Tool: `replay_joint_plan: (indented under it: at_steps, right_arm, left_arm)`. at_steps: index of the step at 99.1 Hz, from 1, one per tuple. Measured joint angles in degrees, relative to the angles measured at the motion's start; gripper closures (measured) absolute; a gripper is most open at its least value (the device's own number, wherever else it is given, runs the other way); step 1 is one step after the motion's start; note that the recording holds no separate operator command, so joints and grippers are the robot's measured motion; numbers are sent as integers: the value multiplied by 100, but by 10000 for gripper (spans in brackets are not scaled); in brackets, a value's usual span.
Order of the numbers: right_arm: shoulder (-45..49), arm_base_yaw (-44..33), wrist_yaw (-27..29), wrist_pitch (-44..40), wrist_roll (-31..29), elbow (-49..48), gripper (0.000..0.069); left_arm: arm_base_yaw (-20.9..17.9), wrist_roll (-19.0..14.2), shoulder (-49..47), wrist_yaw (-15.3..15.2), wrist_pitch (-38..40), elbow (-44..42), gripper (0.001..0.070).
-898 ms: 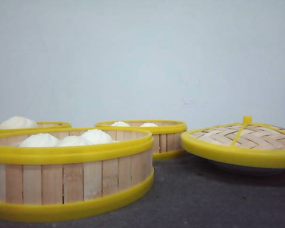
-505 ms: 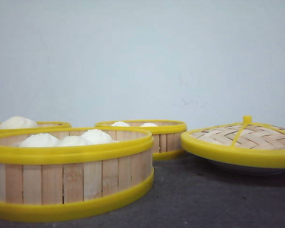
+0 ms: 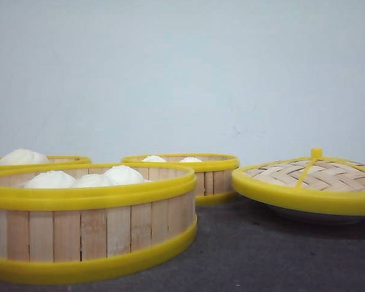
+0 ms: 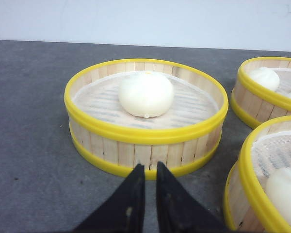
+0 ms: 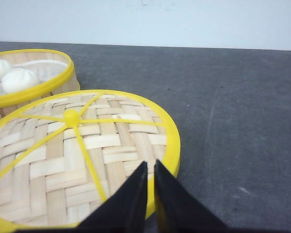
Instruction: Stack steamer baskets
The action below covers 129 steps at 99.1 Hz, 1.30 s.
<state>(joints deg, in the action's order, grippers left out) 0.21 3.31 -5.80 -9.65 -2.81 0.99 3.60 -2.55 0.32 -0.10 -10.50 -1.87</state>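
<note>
Nothing stacked yet: three steamer baskets standing apart on the dark grey desk (image 3: 280, 255).

Left wrist view: left gripper (image 4: 146, 167) at bottom centre, black fingers nearly pressed together with only a thin slit between, pinching nothing. Straight ahead of the tips, centre frame, the single-bun basket (image 4: 145, 116), round, so no long axis to line up with; near wall just beyond the fingertips, not touched. One white bun (image 4: 146, 93) inside on a pale liner. Right edge of the same frame: a second basket (image 4: 269, 87) at upper right and a third basket (image 4: 266, 179) at lower right, both cut off, each with buns, each close beside the single-bun one but apart from it.

Front view: large near basket (image 3: 91, 222) at lower left with three buns, another with two buns at centre behind it, the rim and bun of the last at far left. No gripper visible here.

Right wrist view: right gripper (image 5: 149, 167) at bottom centre, likewise all but closed and empty, hovering over the near edge of the woven lid (image 5: 77, 155) with its yellow knob (image 5: 72, 116). Contact with the lid not clear. A two-bun basket at upper left of that frame, well off from the tips.

Judgement: left arm nearer to a basket, and squarely facing it; fingers needing to spread before any grip on the rim or wall. Neighbouring baskets at the right edge crowding that side. Lid best left until the baskets are stacked.
</note>
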Motion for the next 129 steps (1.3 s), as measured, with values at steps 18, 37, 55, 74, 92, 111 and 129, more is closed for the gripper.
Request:
replay_joint_plan:
  at_steps: [18, 37, 55, 74, 92, 111, 129]
  right_arm:
    - [0, 0, 0, 0, 0, 0, 672]
    - [0, 0, 0, 0, 0, 0, 672]
    - [0, 0, 0, 0, 0, 0, 672]
    - [0, 0, 0, 0, 0, 0, 672]
    - [0, 0, 0, 2, 0, 0, 672]
    - [0, 0, 0, 0, 0, 0, 672]
    - [0, 0, 0, 2, 0, -2, 672]
  left_arm:
    - [0, 0, 0, 2, 0, 0, 695]
    - [0, 0, 0, 2, 0, 0, 695]
    - [0, 0, 0, 2, 0, 0, 695]
    - [0, 0, 0, 2, 0, 0, 695]
    - [0, 0, 0, 2, 0, 0, 695]
    - [0, 0, 0, 2, 0, 0, 695]
    - [0, 0, 0, 2, 0, 0, 695]
